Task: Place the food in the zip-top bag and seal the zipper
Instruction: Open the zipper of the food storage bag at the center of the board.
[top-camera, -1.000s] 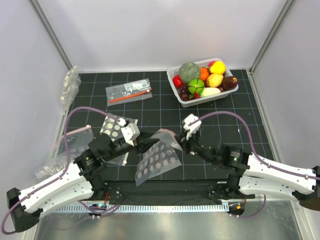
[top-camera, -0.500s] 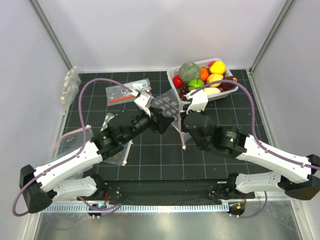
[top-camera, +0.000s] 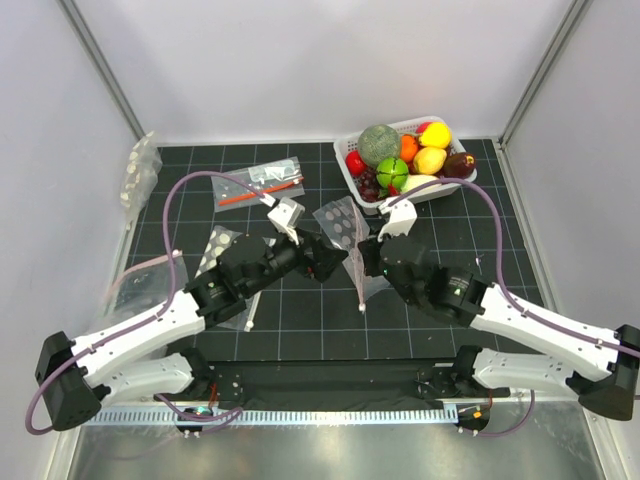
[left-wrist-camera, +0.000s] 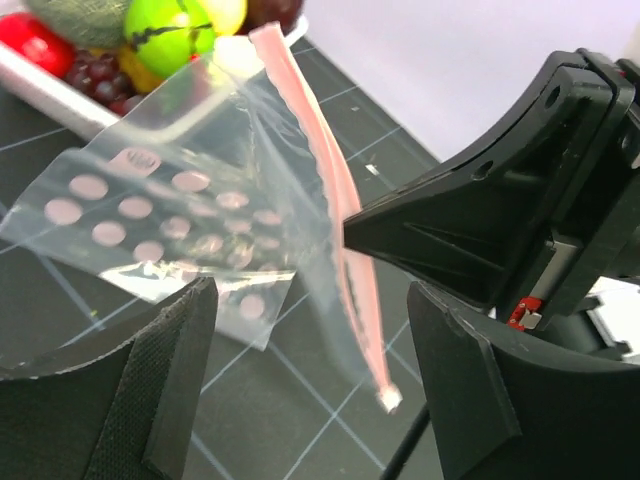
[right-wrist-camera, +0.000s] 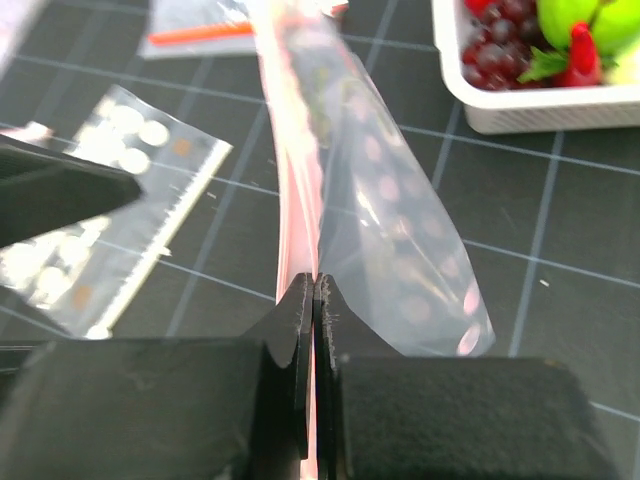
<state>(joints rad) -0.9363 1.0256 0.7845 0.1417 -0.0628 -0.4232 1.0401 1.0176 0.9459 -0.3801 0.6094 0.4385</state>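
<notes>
surface: black gridded mat (top-camera: 300, 325), closed in by pale walls, with a white basket (top-camera: 458, 184) set at the far right.
food (top-camera: 405, 162): toy fruits and vegetables are heaped in the basket, a green round fruit (top-camera: 391, 170) and a yellow lemon (top-camera: 430, 160) among them; none is seen in the bag.
zip-top bag (top-camera: 338, 222): the clear dotted pouch is held up off the mat between the two arms, just on the near-left side of the basket, and hangs tilted.
zipper (left-wrist-camera: 335, 190): the pink strip is seen running along the raised mouth edge; whether it is pressed shut or parted cannot be told.
right gripper (right-wrist-camera: 313, 292): its fingers are pinched together on the pink strip, and the bag is carried by that pinch alone.
left gripper (left-wrist-camera: 312, 300): its fingers are spread wide on either side of the hanging film, and nothing is clamped.
spare bags (top-camera: 225, 250): other dotted pouches are left flat on the mat to the left, and a bag with an orange-red stick (top-camera: 258, 185) lies farther back.
step in hand: judged to be the presenting of the bag for opening; loading is not yet begun.
next move: one layer of the mouth would have to be taken by the left fingers alone, apart from the layer already pinched, so that a gap can be pulled open. care is called for, since the thin film could slip or both layers could be caught together.
</notes>
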